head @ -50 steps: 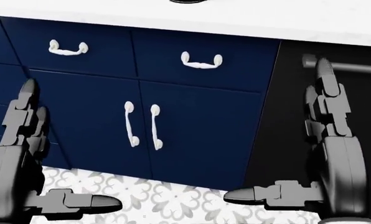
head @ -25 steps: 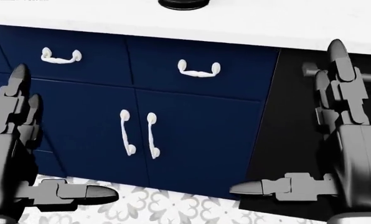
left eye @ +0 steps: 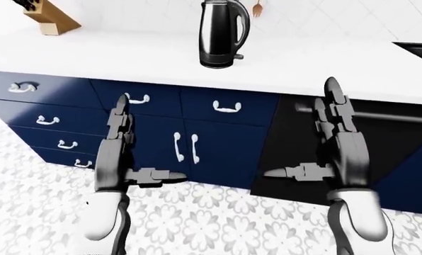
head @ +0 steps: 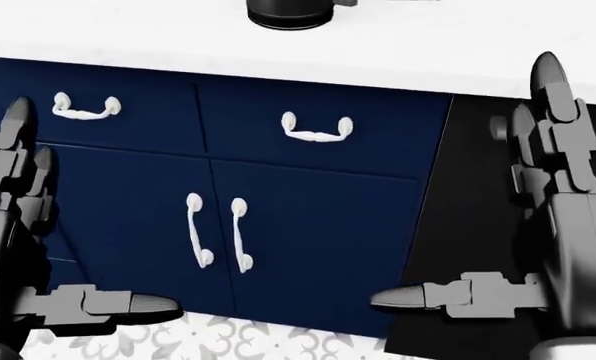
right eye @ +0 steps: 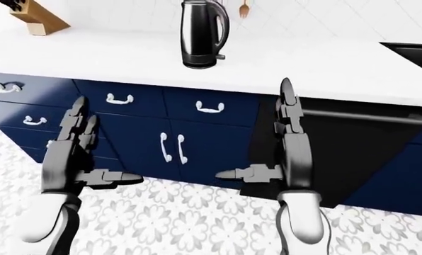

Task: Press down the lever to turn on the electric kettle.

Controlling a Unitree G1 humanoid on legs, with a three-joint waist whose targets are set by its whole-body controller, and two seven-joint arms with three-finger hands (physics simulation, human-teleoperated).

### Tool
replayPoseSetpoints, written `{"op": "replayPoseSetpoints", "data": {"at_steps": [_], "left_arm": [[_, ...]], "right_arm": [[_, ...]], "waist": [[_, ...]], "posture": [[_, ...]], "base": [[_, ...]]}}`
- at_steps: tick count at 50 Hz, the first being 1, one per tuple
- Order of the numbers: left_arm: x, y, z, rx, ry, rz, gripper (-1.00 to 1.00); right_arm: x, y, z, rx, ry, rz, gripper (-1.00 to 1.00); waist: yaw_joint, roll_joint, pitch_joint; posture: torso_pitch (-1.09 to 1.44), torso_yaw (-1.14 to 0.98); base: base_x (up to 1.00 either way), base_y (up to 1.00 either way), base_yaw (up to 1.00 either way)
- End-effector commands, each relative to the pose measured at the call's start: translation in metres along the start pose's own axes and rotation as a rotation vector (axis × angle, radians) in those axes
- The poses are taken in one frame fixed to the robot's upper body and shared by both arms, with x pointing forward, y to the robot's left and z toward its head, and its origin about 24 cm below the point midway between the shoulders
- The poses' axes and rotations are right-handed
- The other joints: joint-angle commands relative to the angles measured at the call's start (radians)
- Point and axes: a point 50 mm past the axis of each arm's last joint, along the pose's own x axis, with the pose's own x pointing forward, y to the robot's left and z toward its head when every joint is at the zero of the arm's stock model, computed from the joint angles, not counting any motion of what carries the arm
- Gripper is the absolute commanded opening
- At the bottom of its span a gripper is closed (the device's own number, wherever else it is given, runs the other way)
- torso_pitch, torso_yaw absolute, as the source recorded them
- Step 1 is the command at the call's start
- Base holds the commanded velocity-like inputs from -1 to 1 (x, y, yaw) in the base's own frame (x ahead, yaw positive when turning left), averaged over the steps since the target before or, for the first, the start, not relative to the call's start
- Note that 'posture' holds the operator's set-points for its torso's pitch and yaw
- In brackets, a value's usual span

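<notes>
A black electric kettle [left eye: 224, 33] stands upright on the white counter [left eye: 126, 53], with its small lever [left eye: 238, 56] low on its right side near the base. Only the kettle's base [head: 290, 13] shows at the top edge of the head view. My left hand [left eye: 139, 149] is open and empty, fingers pointing up, level with the navy cabinet doors and below the counter edge. My right hand [left eye: 301, 132] is open and empty, fingertips near the counter edge, lower and to the right of the kettle. Neither hand touches anything.
Navy drawers and doors with white handles [head: 316, 129] run under the counter. A black appliance front with a bar handle [left eye: 381, 114] is at the right. A wooden knife block [left eye: 50, 16] stands at top left, and a black inset [left eye: 420, 50] is at top right. The floor [left eye: 218, 218] is patterned tile.
I have moved closer to the counter: the cabinets slide down in the head view and the kettle base comes in at the top. Both open hands have risen, the right one more.
</notes>
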Motion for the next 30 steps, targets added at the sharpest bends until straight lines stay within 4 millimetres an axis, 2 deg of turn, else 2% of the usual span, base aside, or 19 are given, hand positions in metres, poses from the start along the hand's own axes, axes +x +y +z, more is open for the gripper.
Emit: {"op": "replayPoseSetpoints", "data": {"at_steps": [1,4,8,10,11,12,14,17,20,22,23,24,25,26,28,30], "left_arm": [[-0.001,0.0029,0.0151,0.013,-0.084,0.014,1.0],[-0.002,0.0026,0.015,0.013,-0.084,0.015,1.0],[-0.0016,0.0033,0.0141,0.013,-0.084,0.017,1.0],[-0.0023,0.0029,0.0144,0.014,-0.083,0.017,1.0],[-0.0028,0.0031,0.0149,0.013,-0.084,0.017,1.0],[-0.003,0.0032,0.0149,0.014,-0.083,0.018,1.0],[-0.0031,0.0031,0.0144,0.013,-0.083,0.018,1.0],[-0.0024,0.004,0.0131,0.014,-0.082,0.019,1.0],[-0.0009,0.0051,0.0137,0.012,-0.081,0.02,1.0],[-0.0011,0.0051,0.0151,0.013,-0.082,0.019,1.0],[-0.0015,0.0049,0.0123,0.012,-0.081,0.02,1.0],[-0.002,0.0044,0.0113,0.012,-0.081,0.019,1.0],[-0.0025,0.0037,0.0113,0.012,-0.081,0.018,1.0],[-0.0029,0.0036,0.0115,0.012,-0.081,0.017,1.0],[-0.0027,0.0043,0.0107,0.013,-0.081,0.018,1.0],[-0.003,0.0038,0.0113,0.012,-0.081,0.018,1.0]], "right_arm": [[0.0001,0.0011,0.0116,0.003,-0.069,0.0,1.0],[-0.0001,0.001,0.0107,0.004,-0.068,0.0,1.0],[-0.0005,0.0008,0.0101,0.004,-0.068,-0.001,1.0],[-0.0005,0.0007,0.0097,0.004,-0.068,-0.001,1.0],[-0.0005,0.0006,0.0097,0.004,-0.068,-0.002,1.0],[-0.0005,0.0006,0.0096,0.005,-0.068,-0.002,1.0],[-0.0005,0.0009,0.0093,0.005,-0.068,-0.001,1.0],[-0.0007,0.0014,0.0093,0.005,-0.067,-0.001,1.0],[-0.0016,0.001,0.009,0.006,-0.067,-0.004,1.0],[-0.0022,0.0012,0.0095,0.007,-0.068,-0.006,1.0],[-0.0022,0.0013,0.0095,0.007,-0.068,-0.006,1.0],[-0.0024,0.0017,0.0095,0.007,-0.068,-0.006,1.0],[-0.0025,0.0018,0.0093,0.008,-0.068,-0.006,1.0],[-0.0032,0.0018,0.0092,0.008,-0.068,-0.007,1.0],[-0.0036,0.002,0.0082,0.009,-0.066,-0.008,1.0],[-0.0035,0.0019,0.0076,0.01,-0.065,-0.008,1.0]], "waist": [[0.006,-0.015,-0.008],[-0.001,0.006,-0.011],[-0.004,0.05,0.001],[-0.01,0.094,-0.006],[-0.009,0.131,-0.021],[0.004,0.096,-0.016],[0.004,0.103,-0.007],[0.009,0.08,-0.017],[0.013,0.05,-0.006],[0.017,0.013,-0.009],[0.016,-0.016,-0.02],[0.013,-0.037,-0.02],[0.001,0.003,-0.015],[0.008,-0.015,-0.013],[-0.003,-0.008,-0.013],[-0.003,0.011,-0.009]], "posture": [[0.0,0.0],[0.0,0.0],[0.0,0.0],[0.0,0.0],[0.0,0.0],[0.0,0.0],[0.0,0.0],[0.0,0.0],[0.0,0.0],[0.0,0.0],[0.0,0.0],[0.0,0.0],[0.0,0.0],[0.0,0.0],[0.0,0.0],[0.0,0.0]], "base": [[0.18,0.0,0.0],[0.19,0.0,0.0],[0.19,0.0,0.0],[0.2,0.0,0.0],[0.2,0.0,0.0],[0.2,0.0,0.0],[0.19,0.0,0.0],[0.2,0.0,0.0],[0.2,0.0,0.0],[0.2,0.0,0.0],[0.2,0.0,0.0],[0.2,0.0,0.0],[0.2,0.0,0.0],[0.22,0.0,0.0],[0.2,0.0,0.0],[0.21,0.0,0.0]]}}
